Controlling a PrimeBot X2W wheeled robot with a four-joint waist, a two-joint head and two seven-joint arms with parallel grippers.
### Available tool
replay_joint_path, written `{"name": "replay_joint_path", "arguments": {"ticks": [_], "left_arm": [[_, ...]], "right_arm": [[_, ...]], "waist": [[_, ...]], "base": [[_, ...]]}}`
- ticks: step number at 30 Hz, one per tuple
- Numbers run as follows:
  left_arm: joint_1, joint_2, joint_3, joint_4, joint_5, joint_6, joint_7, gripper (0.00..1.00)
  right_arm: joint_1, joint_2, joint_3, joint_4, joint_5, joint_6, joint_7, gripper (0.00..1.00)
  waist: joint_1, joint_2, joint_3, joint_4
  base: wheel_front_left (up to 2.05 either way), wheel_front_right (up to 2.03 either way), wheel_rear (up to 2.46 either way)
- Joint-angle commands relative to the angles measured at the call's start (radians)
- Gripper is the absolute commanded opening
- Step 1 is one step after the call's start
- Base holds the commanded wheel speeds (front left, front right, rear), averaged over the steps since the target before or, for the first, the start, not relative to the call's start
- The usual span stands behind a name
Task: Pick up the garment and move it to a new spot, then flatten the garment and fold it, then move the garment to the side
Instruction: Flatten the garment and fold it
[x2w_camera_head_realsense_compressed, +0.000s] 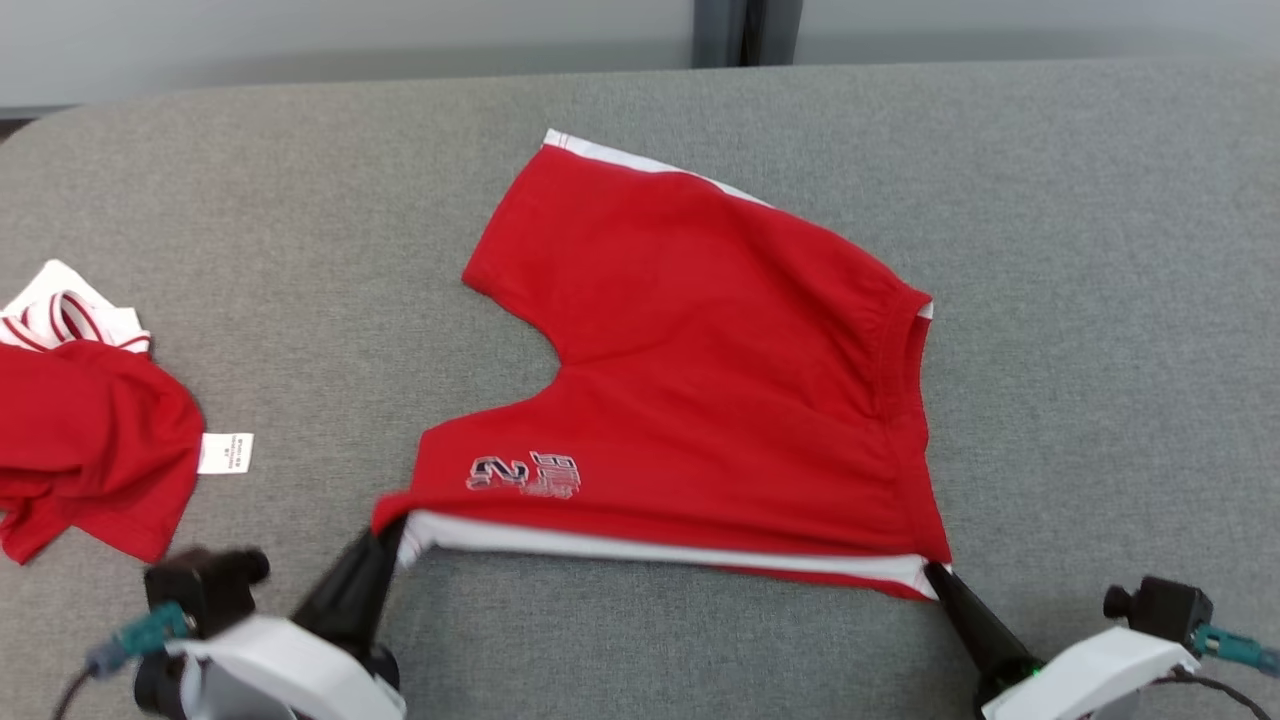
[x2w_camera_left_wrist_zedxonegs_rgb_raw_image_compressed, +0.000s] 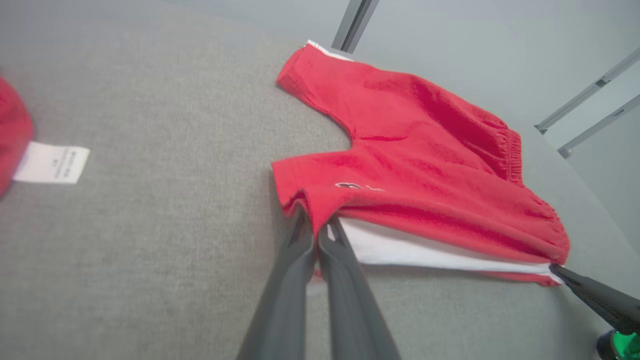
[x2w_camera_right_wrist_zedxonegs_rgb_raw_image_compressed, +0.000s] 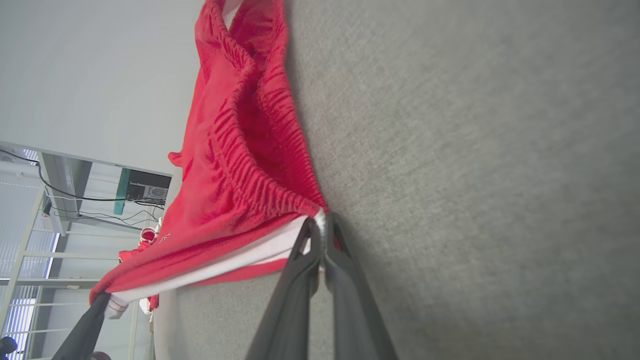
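Red shorts (x2w_camera_head_realsense_compressed: 700, 380) at centre of table (x2w_camera_head_realsense_compressed: 1100, 250), near edge lifted. L gripper (x2w_camera_head_realsense_compressed: 393, 532) clamped on near-left corner, R gripper (x2w_camera_head_realsense_compressed: 932, 572) clamped on near-right. Risk: uneven pull w/ thin pinch, cloth slips out, shorts bunch.

1. Left gripper (x2w_camera_head_realsense_compressed: 393, 532), lower left of the frame: two long dark fingers (x2w_camera_head_realsense_compressed: 350, 590), tapering to narrow tips.
2. Left wrist shell (x2w_camera_head_realsense_compressed: 290, 665): white, smooth, rounded edges.
3. Left camera block (x2w_camera_head_realsense_compressed: 205, 588): black and boxy, with a teal plug (x2w_camera_head_realsense_compressed: 152, 630) and a thin cable (x2w_camera_head_realsense_compressed: 70, 692).
4. Right gripper (x2w_camera_head_realsense_compressed: 937, 575), lower right: the same dark tapered form, with a green light (x2w_camera_head_realsense_compressed: 1030, 668) at its base.
5. Right wrist shell (x2w_camera_head_realsense_compressed: 1090, 672): white, with a black camera (x2w_camera_head_realsense_compressed: 1165, 605), a teal connector (x2w_camera_head_realsense_compressed: 1235, 650) and a dark lead (x2w_camera_head_realsense_compressed: 1205, 686).
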Motion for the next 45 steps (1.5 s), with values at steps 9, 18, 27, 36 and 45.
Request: {"name": "replay_joint_path", "arguments": {"ticks": [9,18,27,36,45], "left_arm": [[-0.349,0.086,0.024,0.011,0.076,-0.065,0.103,0.00],[-0.757,0.074,0.002,0.272,0.066,-0.197,0.252,0.00],[-1.011,0.049,-0.031,0.532,0.049,-0.283,0.290,0.00],[-1.143,0.045,-0.099,0.692,0.022,-0.299,0.311,0.00],[-1.188,0.036,-0.157,0.779,-0.034,-0.298,0.285,1.00]], "right_arm": [[-0.119,0.074,-0.039,-0.107,-0.041,-0.003,0.018,0.00],[-0.371,0.172,-0.027,-0.108,-0.060,-0.003,-0.032,0.00],[-0.587,0.204,0.019,-0.004,-0.029,-0.003,-0.094,0.00],[-0.688,0.217,0.090,0.070,0.031,-0.003,-0.149,0.00],[-0.712,0.194,0.161,0.083,0.060,-0.003,-0.202,1.00]], "waist": [[0.0000,0.0000,0.117,-0.048],[0.0000,0.0000,0.232,-0.149],[0.0000,0.0000,0.315,-0.212],[0.0000,0.0000,0.361,-0.247],[0.0000,0.0000,0.364,-0.247]], "base": [[0.00,0.00,0.00],[0.00,0.00,0.00],[0.00,0.00,0.00],[0.00,0.00,0.00],[0.00,0.00,0.00]]}}
